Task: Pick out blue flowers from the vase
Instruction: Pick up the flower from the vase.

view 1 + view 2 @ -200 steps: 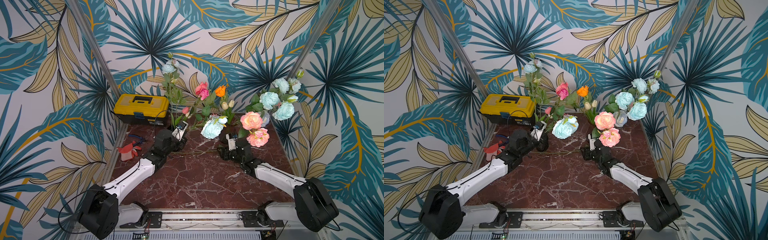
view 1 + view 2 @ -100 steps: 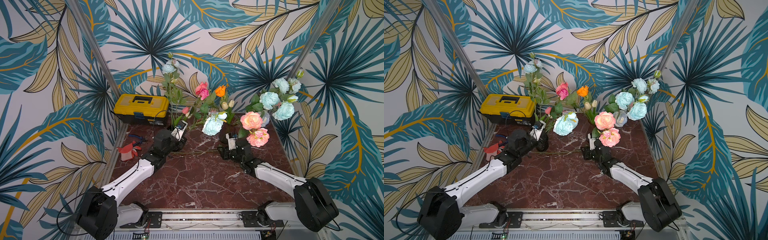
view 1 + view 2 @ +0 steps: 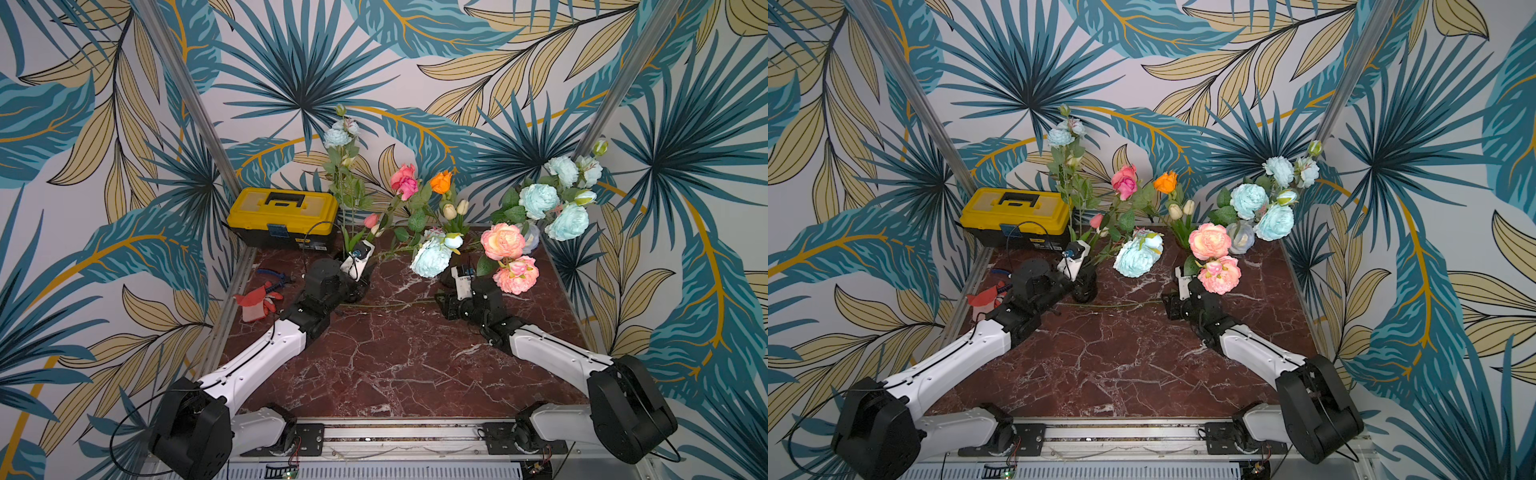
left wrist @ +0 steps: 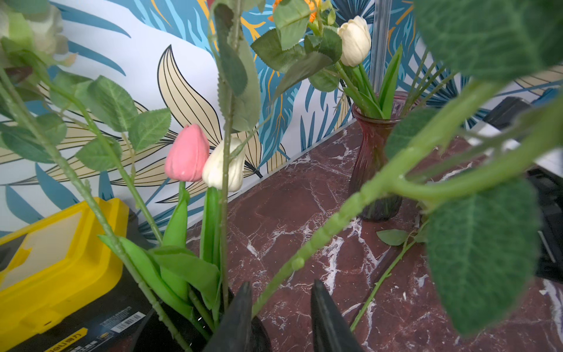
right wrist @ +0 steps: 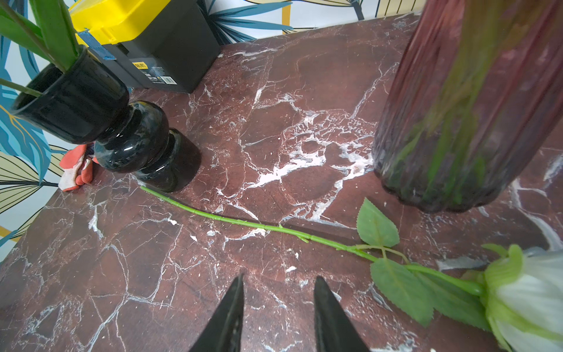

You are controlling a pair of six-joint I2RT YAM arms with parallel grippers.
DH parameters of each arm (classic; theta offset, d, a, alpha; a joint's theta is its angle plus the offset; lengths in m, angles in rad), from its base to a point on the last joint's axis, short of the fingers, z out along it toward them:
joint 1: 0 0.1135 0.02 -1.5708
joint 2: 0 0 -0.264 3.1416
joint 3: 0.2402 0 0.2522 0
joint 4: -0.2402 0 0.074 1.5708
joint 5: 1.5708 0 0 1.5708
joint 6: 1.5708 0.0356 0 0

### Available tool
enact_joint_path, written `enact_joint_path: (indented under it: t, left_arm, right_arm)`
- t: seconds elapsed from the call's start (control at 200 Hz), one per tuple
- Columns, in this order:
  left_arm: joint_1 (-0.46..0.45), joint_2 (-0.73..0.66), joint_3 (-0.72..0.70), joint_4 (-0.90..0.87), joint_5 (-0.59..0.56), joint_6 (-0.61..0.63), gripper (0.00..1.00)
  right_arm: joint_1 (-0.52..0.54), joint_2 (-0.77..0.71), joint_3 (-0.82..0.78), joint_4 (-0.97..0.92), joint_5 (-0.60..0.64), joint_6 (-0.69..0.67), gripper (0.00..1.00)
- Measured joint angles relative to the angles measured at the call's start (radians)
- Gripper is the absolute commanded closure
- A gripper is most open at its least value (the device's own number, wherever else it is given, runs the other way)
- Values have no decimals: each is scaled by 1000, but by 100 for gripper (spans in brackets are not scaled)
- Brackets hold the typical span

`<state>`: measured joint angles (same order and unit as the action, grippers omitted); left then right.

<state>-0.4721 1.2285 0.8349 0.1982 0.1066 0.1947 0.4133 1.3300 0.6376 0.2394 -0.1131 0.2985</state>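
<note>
Blue flowers (image 3: 432, 259): pale aqua ruffled bloom on a thick green stem (image 4: 335, 221), leaning beside the glossy black vase (image 5: 137, 137).
Change: my left gripper (image 4: 280, 285), clamped a second ago, now stands parted, stem loose between its jaws.
Right gripper (image 5: 278, 277): parted, empty, well apart from that vase.
Meaning: stem released, I judge; whether it cleared the vase I cannot tell.
</note>
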Motion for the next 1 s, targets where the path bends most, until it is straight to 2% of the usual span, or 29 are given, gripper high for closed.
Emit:
enact_joint_path:
  t: [0.2, 0.35, 0.596, 0.661, 0.861, 0.941, 1.001]
  left_arm:
    - [1, 0, -4, 0, 21, 26, 54]
    - [1, 9, -2, 0, 11, 42, 55]
    - [1, 119, 75, 0, -11, 69, 56]
    - [1, 141, 98, 0, -14, 76, 61]
    - [1, 153, 119, 0, -16, 87, 85]
    - [1, 152, 119, 1, -24, 104, 100]
    - [5, 147, 119, 8, -30, 105, 100]
  right_arm:
    - [0, 0, 0, 0, 0, 0, 61]
    - [0, 6, 0, 3, 0, 0, 61]
    - [0, 23, 0, 7, 0, 0, 61]
    - [0, 23, 0, 12, 0, 0, 61]
    - [0, 23, 0, 18, 0, 0, 61]
    - [0, 23, 0, 18, 0, 0, 61]
    - [0, 23, 0, 18, 0, 0, 61]
